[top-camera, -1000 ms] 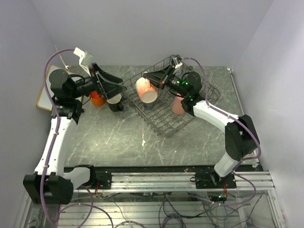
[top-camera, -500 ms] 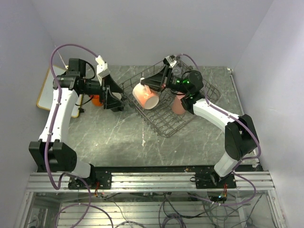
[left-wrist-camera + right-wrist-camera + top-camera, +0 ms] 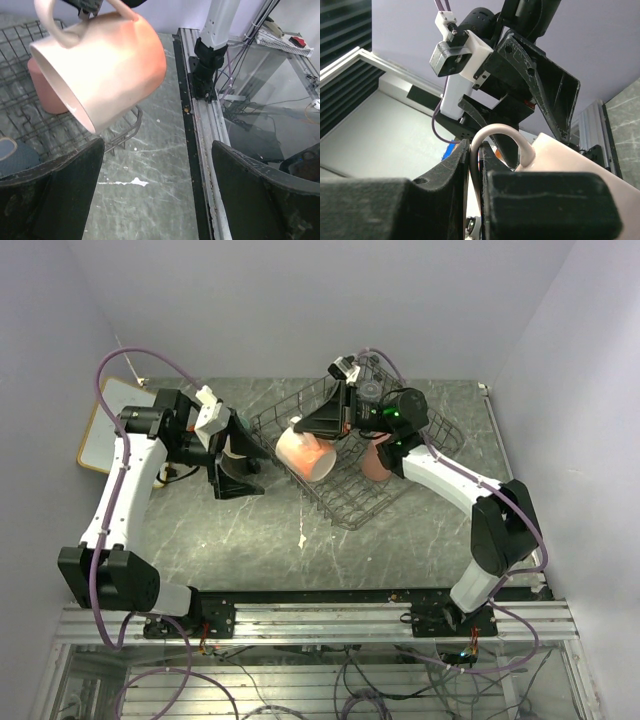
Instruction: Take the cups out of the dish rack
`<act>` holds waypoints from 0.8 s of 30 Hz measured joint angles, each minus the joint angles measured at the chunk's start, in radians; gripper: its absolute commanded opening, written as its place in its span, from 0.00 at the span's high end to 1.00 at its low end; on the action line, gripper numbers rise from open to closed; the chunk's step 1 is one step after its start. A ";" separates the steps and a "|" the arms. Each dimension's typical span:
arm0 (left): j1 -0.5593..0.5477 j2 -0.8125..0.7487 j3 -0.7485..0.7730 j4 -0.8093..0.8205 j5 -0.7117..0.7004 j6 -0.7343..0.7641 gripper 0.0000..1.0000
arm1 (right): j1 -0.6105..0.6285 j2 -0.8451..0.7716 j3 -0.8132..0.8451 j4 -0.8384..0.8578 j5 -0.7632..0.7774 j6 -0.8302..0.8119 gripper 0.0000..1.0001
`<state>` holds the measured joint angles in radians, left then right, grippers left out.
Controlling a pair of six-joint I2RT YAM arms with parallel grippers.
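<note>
My right gripper (image 3: 303, 426) is shut on the handle (image 3: 500, 135) of a pale pink mug (image 3: 303, 454). It holds the mug tilted in the air over the left end of the grey wire dish rack (image 3: 352, 502). In the left wrist view the mug (image 3: 105, 65) hangs close in front, mouth down-left. My left gripper (image 3: 258, 468) is open just left of the mug with nothing between its fingers (image 3: 50, 200). A tall pink tumbler (image 3: 375, 462) stands in the rack. A grey-blue cup (image 3: 12, 155) shows at the left edge of the left wrist view.
A wood-framed whiteboard (image 3: 100, 430) lies at the far left of the table. The metal rail (image 3: 380, 618) carrying the arm bases runs along the near edge. A white mark (image 3: 301, 537) sits on the marble top in front of the rack.
The left arm has come down over the table's left side, opened fully and turned its jaws toward the mug. The right gripper has carried the pink mug slightly left and nearer.
</note>
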<state>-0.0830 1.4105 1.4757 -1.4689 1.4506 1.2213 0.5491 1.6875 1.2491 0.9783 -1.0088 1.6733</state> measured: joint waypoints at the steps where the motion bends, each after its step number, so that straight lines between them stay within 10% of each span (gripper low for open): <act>1: 0.000 -0.006 0.000 -0.004 0.010 0.011 0.01 | 0.006 0.003 0.005 0.005 -0.002 0.004 1.00; 12: -0.008 0.000 0.000 -0.018 0.044 0.049 0.10 | 0.093 0.032 0.046 0.020 -0.009 0.018 1.00; 24: -0.062 -0.024 -0.005 -0.032 0.063 -0.029 0.77 | 0.136 0.134 0.135 0.227 0.017 0.126 1.00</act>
<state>-0.1452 1.3865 1.4704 -1.5005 1.5139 1.1919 0.6849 1.8217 1.3842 1.2053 -0.9920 1.7992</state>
